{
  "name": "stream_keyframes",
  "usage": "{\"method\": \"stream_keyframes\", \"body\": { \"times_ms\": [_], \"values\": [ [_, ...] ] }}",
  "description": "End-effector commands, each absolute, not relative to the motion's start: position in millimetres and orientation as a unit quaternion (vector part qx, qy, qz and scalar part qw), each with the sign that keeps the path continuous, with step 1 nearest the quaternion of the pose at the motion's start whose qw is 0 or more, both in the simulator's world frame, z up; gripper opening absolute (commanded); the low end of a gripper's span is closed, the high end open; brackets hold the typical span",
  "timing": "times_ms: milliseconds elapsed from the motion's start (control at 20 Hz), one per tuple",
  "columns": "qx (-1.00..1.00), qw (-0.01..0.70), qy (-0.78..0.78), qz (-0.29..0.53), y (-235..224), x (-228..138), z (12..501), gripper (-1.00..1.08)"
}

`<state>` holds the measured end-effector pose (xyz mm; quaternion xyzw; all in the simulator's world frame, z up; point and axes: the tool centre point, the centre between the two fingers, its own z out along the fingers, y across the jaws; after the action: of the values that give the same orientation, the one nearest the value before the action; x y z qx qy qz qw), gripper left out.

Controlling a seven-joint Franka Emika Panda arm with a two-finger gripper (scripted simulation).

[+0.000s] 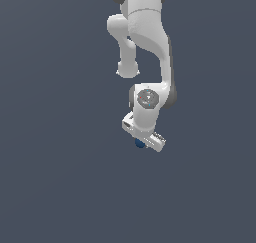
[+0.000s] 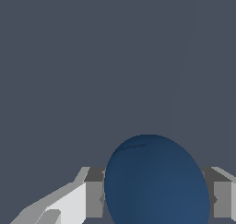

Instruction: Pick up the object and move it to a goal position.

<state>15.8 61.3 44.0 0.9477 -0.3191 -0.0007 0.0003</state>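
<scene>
One white robot arm (image 1: pixel 145 47) reaches down over a plain dark grey-blue surface (image 1: pixel 50 187). Its gripper (image 1: pixel 141 143) sits just below the middle of the exterior view. The small dark blue ball (image 1: pixel 139 144) peeks out from under the gripper's left edge there. In the wrist view the ball (image 2: pixel 156 181) fills the gap between the two grey fingers (image 2: pixel 94 197), which press against its sides, pinching it.

Plain dark slate-grey ground (image 1: pixel 55 187), featureless, evenly lit
</scene>
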Motion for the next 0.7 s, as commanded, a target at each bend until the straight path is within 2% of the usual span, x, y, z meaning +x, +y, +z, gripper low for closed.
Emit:
{"method": "stream_keyframes", "body": {
  "times_ms": [0, 650],
  "values": [
    [0.948, 0.0, -0.319, 0.0, 69, 22, 54, -1.0],
    [0.948, 0.0, -0.319, 0.0, 133, 69, 131, -1.0]
  ]
}}
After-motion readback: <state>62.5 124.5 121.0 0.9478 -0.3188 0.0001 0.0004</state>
